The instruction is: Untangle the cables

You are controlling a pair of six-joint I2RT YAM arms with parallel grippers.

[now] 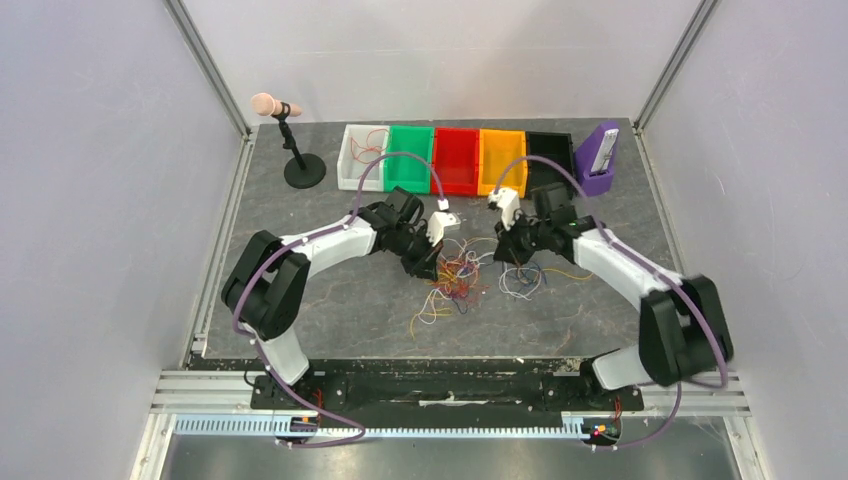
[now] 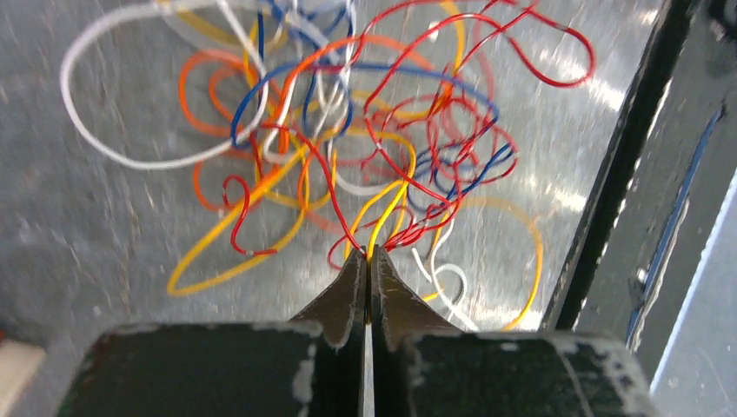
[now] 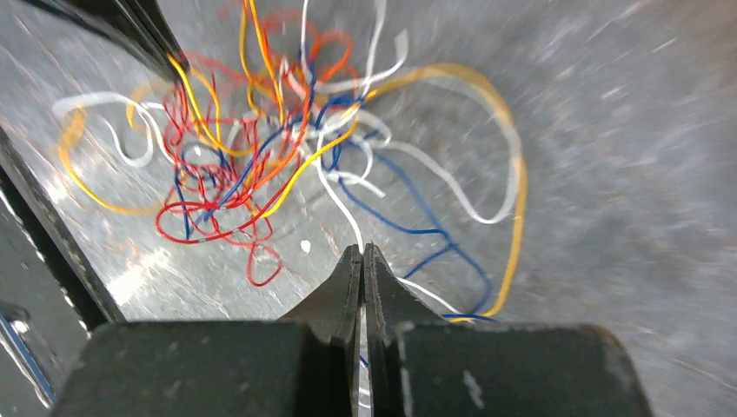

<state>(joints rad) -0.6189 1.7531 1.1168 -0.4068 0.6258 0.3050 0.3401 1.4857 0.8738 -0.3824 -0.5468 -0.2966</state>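
Note:
The cables are a loose tangle of red, yellow, orange, white and blue wires on the grey table between the two arms. In the left wrist view the tangle spreads just beyond my left gripper, which is shut on a yellow wire, with a red wire at the tip. My right gripper is shut on a white wire leading into the tangle. In the top view the left gripper is at the tangle's left edge and the right gripper at its right.
A row of bins stands at the back: white, green, red, orange and black, with a purple holder at the right. A microphone stand is at the back left.

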